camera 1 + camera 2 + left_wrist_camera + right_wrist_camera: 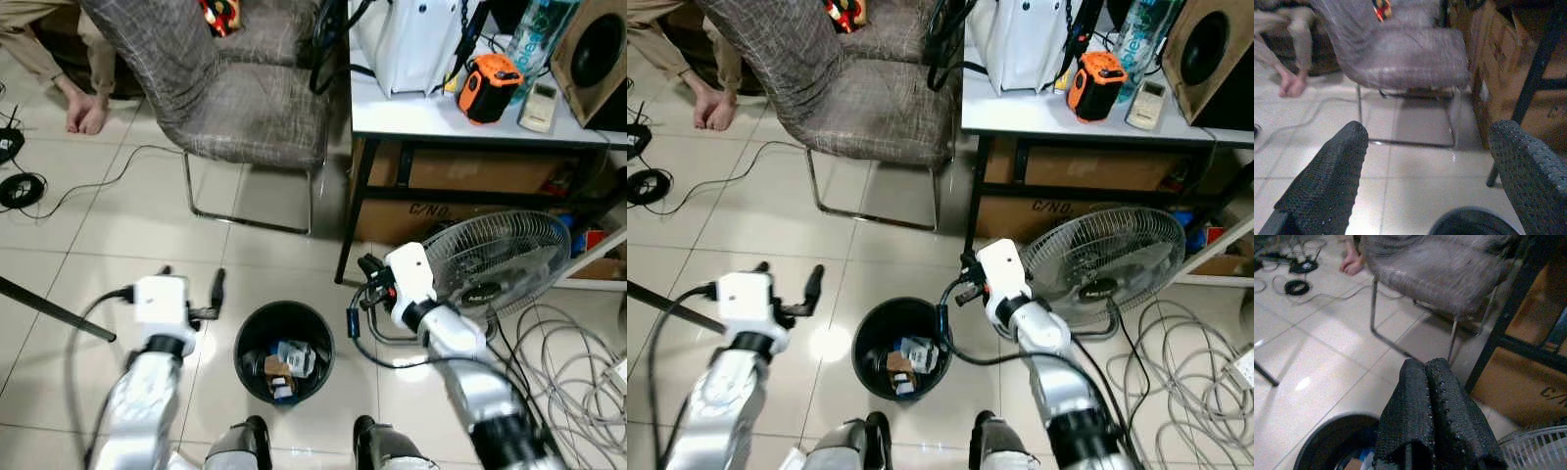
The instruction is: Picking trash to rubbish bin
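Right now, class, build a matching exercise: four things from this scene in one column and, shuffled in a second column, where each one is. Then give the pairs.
Things:
1. round black rubbish bin
2. orange and black speaker
3. grey fabric chair
4. white mesh floor fan

Places:
A. on the white table
B. beside the table, on metal legs
C. on the floor between both claws
D. on the floor below the table edge

Pairs: 1-C, 2-A, 3-B, 4-D

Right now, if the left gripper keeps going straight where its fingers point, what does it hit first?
Probably the grey woven chair: the open left gripper points over bare tile toward its chrome legs. The black round bin sits below that line. Depth is uncertain.
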{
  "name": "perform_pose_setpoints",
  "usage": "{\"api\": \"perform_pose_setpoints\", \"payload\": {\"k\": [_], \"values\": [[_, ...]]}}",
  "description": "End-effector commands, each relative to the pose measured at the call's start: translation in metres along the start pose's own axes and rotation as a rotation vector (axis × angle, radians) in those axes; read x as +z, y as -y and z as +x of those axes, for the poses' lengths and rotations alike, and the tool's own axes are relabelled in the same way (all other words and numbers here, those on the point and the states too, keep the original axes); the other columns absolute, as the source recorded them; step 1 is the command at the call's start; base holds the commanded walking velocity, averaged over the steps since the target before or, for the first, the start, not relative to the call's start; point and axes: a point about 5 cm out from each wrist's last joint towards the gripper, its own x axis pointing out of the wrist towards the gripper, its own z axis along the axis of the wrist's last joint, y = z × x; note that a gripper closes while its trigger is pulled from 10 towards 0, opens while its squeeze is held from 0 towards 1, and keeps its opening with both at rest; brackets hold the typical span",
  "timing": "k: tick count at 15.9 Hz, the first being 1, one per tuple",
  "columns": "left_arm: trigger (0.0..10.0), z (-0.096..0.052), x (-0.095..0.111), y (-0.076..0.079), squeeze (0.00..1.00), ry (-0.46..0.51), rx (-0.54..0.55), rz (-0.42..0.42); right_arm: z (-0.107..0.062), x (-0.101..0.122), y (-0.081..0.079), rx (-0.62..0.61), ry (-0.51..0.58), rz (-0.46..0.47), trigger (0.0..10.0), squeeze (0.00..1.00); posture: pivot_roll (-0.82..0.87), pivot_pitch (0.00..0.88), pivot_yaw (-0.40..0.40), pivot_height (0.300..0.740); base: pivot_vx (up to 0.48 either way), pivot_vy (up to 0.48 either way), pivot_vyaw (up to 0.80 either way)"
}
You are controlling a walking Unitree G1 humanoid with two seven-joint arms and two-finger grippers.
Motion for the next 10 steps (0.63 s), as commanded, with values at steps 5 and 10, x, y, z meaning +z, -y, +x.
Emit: {"api": "perform_pose_setpoints", "payload": {"k": [5, 10], "values": [[10.0, -0.02, 0.016, 0.006, 0.0, -0.009, 0.024, 0.05, -0.009, 0.015, -0.003, 0.002, 0.038, -0.008, 10.0, 0.0, -0.06, 0.194, 0.006, 0.74, 0.0, 0.0, 0.45], [10.0, -0.016, 0.017, 0.015, 0.0, -0.049, 0.022, 0.044, -0.01, 0.016, -0.005, 0.023, 0.014, 0.008, 10.0, 0.0, -0.07, 0.197, 0.005, 0.74, 0.0, 0.0, 0.8]]}}
